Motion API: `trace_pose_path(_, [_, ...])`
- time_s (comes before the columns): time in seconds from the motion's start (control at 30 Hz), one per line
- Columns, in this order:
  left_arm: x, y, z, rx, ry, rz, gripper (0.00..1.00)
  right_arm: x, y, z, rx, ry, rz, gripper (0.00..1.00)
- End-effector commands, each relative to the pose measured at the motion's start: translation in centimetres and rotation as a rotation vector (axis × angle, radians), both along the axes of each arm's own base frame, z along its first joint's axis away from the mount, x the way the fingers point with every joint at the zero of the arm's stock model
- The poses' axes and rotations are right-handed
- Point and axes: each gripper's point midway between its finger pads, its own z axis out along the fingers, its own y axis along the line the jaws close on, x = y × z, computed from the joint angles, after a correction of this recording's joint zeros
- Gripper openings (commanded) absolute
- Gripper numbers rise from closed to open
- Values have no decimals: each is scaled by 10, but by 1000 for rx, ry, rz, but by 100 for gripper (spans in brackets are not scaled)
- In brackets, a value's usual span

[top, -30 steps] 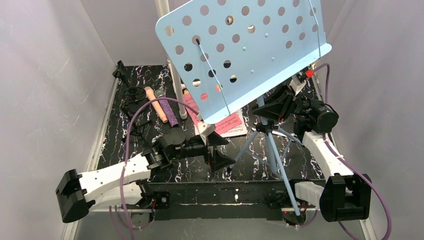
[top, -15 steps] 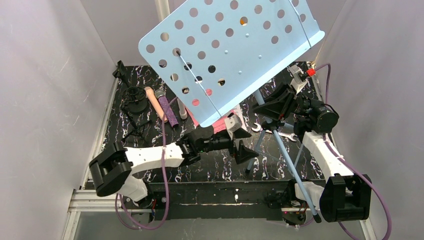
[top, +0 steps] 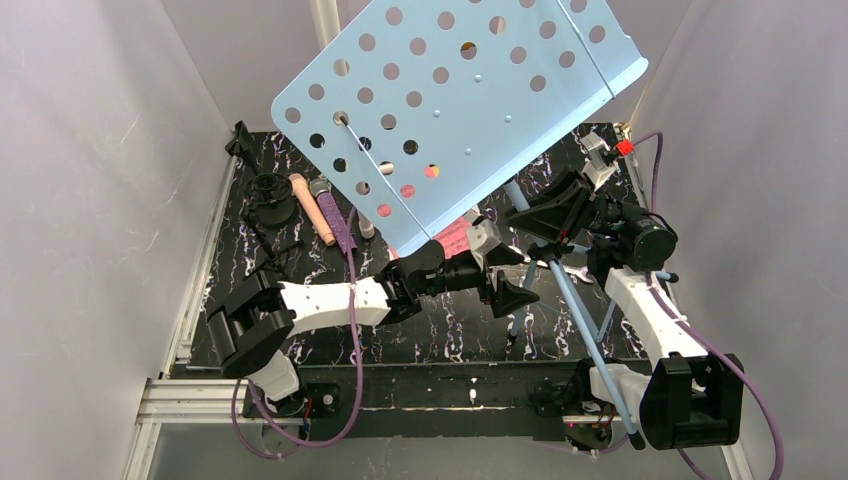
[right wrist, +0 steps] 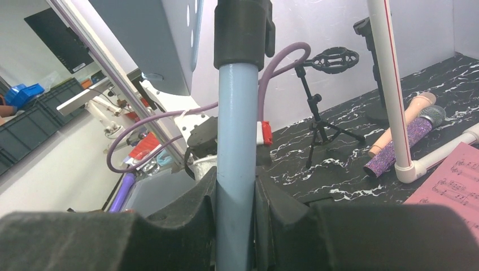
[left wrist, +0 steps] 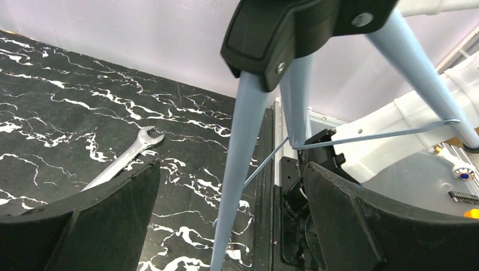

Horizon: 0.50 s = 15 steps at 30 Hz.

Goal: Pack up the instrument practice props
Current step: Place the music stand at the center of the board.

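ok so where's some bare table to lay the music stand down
Barest is the near strip of table, between the left arm and the front edge, left of the stand legs. The far-left corner is crowded: microphones, black tripod. The middle holds sheet music and a wrench.

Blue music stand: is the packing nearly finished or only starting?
Early. Nothing looks packed yet. In hand: the right tool clamps the music stand by its pole; the open left tool straddles a tripod leg. Left on the table: peach microphone, purple glitter microphone, black mic tripod, sheet-music pages.
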Motion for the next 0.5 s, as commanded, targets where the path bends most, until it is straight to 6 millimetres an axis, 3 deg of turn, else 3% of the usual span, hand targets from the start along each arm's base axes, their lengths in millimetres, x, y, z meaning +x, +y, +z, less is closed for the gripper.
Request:
trace_pose_path(0.0, [3,-9,25,-69,-72,-6,96,-46,-12,61,221,-390,-50,1])
trace_pose_path(0.33, [4,-25,32,-86,-96,-47,81,-45,-12,56,220,-367,-51,1])
trace_pose_path(0.4, [3,-28,33,-89,-100,-59,75,-44,-12,55,220,-362,-54,1])
trace_pose_path(0.47, [3,-31,37,-96,-108,-72,62,-43,-12,53,218,-357,-54,1])
